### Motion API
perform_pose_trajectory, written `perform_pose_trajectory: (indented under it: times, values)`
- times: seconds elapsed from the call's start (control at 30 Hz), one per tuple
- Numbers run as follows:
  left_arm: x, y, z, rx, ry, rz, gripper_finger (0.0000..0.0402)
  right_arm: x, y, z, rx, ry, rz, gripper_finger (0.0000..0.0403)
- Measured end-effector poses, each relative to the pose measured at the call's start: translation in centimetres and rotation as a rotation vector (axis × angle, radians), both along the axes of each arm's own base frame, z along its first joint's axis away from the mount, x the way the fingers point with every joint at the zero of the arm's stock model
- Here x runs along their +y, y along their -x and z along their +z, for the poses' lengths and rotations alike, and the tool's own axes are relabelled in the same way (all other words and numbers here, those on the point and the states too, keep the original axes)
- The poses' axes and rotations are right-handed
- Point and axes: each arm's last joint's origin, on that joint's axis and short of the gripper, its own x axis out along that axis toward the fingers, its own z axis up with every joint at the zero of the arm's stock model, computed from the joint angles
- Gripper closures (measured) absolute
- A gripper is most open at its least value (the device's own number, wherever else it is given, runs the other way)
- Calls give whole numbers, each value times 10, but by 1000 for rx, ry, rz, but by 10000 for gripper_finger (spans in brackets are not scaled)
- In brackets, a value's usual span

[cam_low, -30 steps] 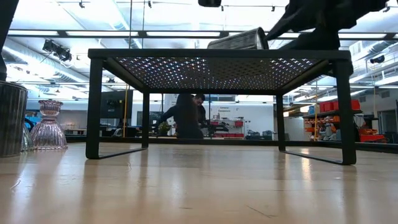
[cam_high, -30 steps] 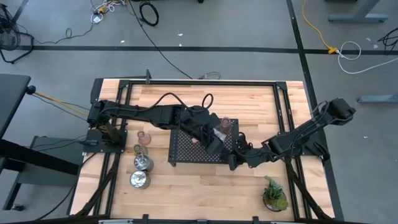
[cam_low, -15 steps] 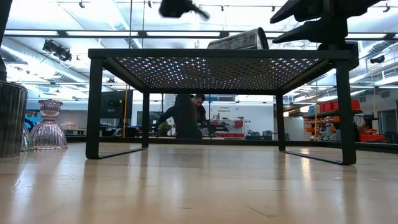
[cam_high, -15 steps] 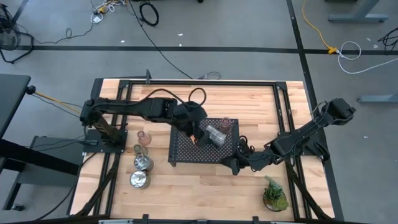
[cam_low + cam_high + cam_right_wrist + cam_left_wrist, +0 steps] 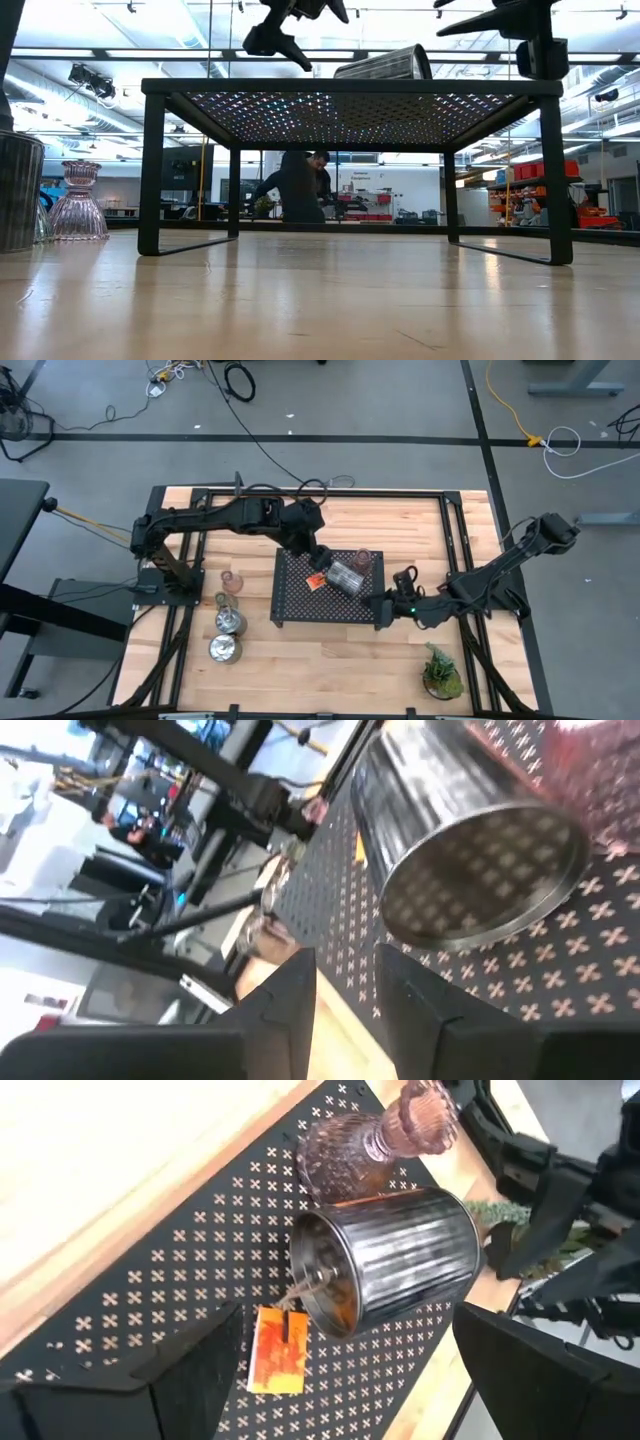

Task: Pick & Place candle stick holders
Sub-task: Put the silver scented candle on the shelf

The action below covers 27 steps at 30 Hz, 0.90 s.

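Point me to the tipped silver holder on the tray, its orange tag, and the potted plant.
silver holder point(image 5: 400, 1250), left wrist view, ribbed side wall
orange tag point(image 5: 280, 1350), left wrist view, middle of the tag
potted plant point(image 5: 441, 672), high view, leaves

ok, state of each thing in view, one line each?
Silver holder on tray: tipped on its side, orange tag attached, not gripped.
Pink glass holder on tray: beside the tipped one.
Black perforated tray: standing on the table.
Two silver holders off tray: upright on the table.
Pink glass holder off tray: upright on the table.
Left gripper: jaws open, above tray, empty.
Right gripper: jaws nearly closed, at tray edge, empty.
Potted plant: upright.
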Motion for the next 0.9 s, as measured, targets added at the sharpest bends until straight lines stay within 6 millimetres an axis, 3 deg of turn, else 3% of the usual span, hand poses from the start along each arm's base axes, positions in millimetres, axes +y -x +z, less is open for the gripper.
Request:
perform_pose_trajectory:
  times: [0.5,0.9]
  values:
    - [-2,-10,-6,-21,14,-34,40,-20,-7,5,-18,-10,-66,298]
    - [-2,-26,-22,-20,64,-55,40,-23,-7,1,32,-1,-45,298]
